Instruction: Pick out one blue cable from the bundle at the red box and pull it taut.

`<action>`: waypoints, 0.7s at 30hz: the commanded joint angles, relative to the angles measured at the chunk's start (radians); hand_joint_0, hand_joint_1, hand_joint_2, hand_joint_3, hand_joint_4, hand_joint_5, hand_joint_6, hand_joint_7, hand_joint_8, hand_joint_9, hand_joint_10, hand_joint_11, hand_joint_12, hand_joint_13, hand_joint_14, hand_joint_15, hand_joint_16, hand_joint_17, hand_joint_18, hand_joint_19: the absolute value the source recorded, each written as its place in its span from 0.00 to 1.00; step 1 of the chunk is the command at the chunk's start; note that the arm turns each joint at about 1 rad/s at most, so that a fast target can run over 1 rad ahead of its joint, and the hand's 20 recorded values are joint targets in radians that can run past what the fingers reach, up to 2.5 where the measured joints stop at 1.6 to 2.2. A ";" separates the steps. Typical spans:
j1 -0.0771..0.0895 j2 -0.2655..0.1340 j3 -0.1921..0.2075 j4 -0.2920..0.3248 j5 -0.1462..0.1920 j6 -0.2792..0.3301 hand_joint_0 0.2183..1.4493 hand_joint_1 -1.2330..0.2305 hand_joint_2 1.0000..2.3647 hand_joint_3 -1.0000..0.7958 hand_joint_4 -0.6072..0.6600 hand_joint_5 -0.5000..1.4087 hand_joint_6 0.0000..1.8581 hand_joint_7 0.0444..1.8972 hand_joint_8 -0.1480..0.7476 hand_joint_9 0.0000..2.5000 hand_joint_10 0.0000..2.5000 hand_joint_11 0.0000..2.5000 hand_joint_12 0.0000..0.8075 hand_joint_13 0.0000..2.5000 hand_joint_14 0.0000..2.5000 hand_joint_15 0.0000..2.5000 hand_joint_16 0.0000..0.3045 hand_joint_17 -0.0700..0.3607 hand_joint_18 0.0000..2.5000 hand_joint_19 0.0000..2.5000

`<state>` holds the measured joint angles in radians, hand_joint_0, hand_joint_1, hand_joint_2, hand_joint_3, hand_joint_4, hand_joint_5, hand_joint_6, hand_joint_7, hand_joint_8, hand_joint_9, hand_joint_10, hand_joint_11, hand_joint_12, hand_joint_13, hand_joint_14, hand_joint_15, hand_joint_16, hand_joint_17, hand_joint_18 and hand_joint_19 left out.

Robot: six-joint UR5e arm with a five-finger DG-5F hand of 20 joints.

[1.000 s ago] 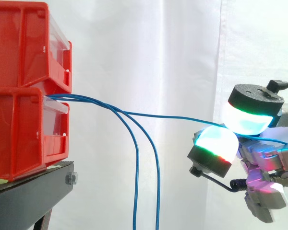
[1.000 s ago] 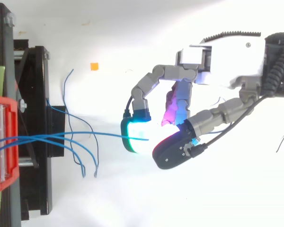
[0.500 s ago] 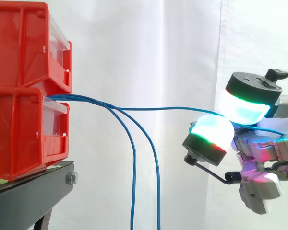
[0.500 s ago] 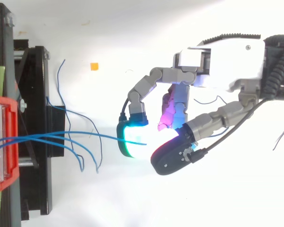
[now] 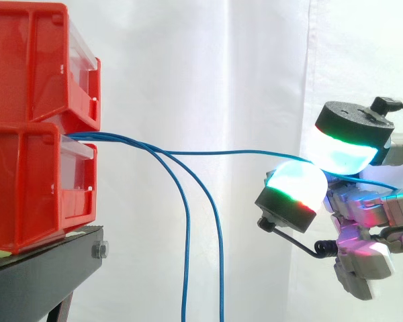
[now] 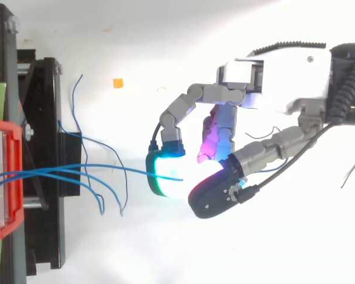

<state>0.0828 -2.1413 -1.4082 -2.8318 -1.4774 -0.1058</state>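
Several blue cables (image 5: 121,138) come out of the lower red box (image 5: 33,181) at the left and fan apart. Two of them drop straight down (image 5: 188,255). One blue cable (image 5: 242,152) runs nearly level to the right, slightly slack, and passes between two glowing fingertips (image 5: 295,189) of my hand (image 6: 272,77). The hand is shut on that cable, a finger and the thumb pinching it well to the right of the box. In the top view the same cable (image 6: 130,169) reaches the cyan-green pad (image 6: 165,176).
A second red box (image 5: 40,60) is stacked on the lower one, both on a black stand (image 5: 47,268). A white curtain hangs behind. A small orange scrap (image 6: 117,83) lies on the white floor under the cables.
The hand shifted slightly left toward the box between the earliest frame and half a second ago, lifting the held cable a little. Since then nothing visibly moved.
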 commanded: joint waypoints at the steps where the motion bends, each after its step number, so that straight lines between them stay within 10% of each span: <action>1: 0.000 0.000 0.000 0.000 0.000 0.002 0.30 0.31 0.02 0.53 0.38 0.25 0.48 0.50 0.47 0.62 0.01 0.33 0.48 0.48 0.01 0.27 0.19 0.46 0.38 0.29; 21: 0.000 0.000 0.000 0.000 0.000 0.000 0.30 0.31 0.02 0.53 0.38 0.25 0.48 0.50 0.47 0.60 0.01 0.31 0.48 0.47 0.01 0.27 0.19 0.47 0.37 0.28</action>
<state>0.0828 -2.1414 -1.4082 -2.8317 -1.4772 -0.1059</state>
